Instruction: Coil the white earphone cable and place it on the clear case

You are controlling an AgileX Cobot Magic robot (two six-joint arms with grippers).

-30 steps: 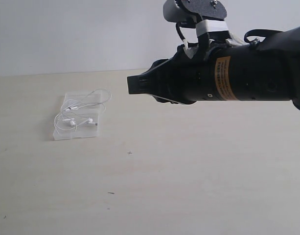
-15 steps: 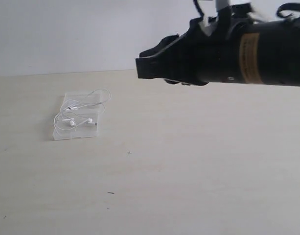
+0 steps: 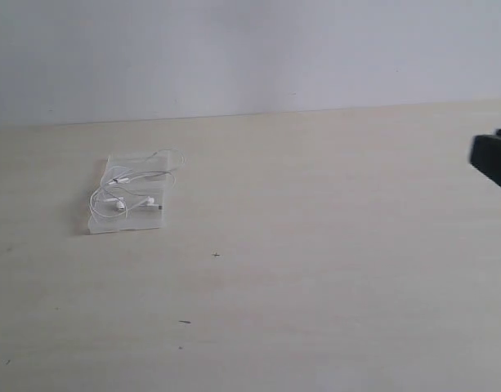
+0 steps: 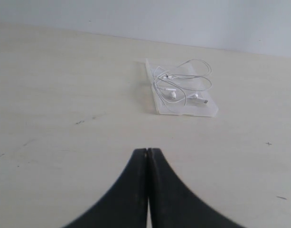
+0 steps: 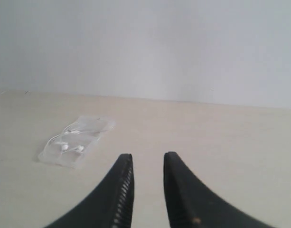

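Observation:
The white earphone cable [image 3: 134,186] lies in loose loops on top of the clear case [image 3: 99,223], which rests flat on the pale table at the left of the exterior view. The left wrist view shows the cable [image 4: 181,85] on the case [image 4: 157,105] well beyond my left gripper [image 4: 148,151], whose jaws are pressed together with nothing between them. My right gripper [image 5: 147,157] is open and empty, with the case [image 5: 52,158] and the cable [image 5: 69,142] far off to one side. A dark piece of the right arm [image 3: 495,163] shows at the right edge of the exterior view.
The pale wooden table [image 3: 315,269] runs back to a plain white wall [image 3: 250,49]. A few small dark specks mark the table surface [image 3: 216,255].
The right arm, which filled the upper right of the exterior view, has pulled away to the right edge. The cable and case have not moved.

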